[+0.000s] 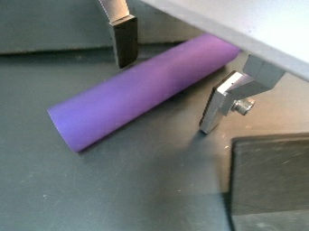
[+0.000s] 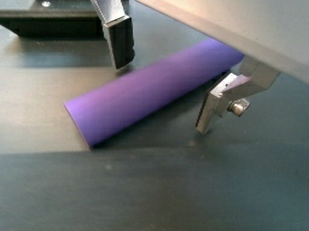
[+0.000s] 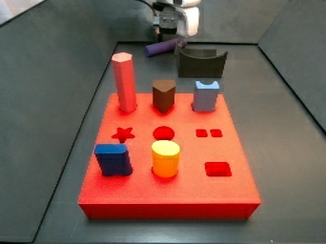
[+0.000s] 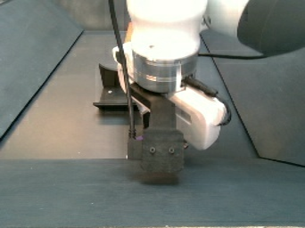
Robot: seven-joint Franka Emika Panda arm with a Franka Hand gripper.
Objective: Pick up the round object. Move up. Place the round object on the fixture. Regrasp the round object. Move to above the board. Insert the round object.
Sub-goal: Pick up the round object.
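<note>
Purple round object (image 1: pixel 143 95) lying flat, gripper (image 1: pixel 169 86) spread, fingers straddling it

A purple round object (image 1: pixel 145 90) lies on a dark grey worktop (image 2: pixel 145 189), between the silver, dark-padded fingers (image 1: pixel 123 43) of the gripper (image 1: pixel 169 77). Beside it stands the green-black fixture (image 3: pixel 200 63). The red board (image 3: pixel 166 181) carries pink (image 3: pixel 124 81), brown, light blue, dark blue and yellow (image 3: pixel 166 157) pegs.
</note>
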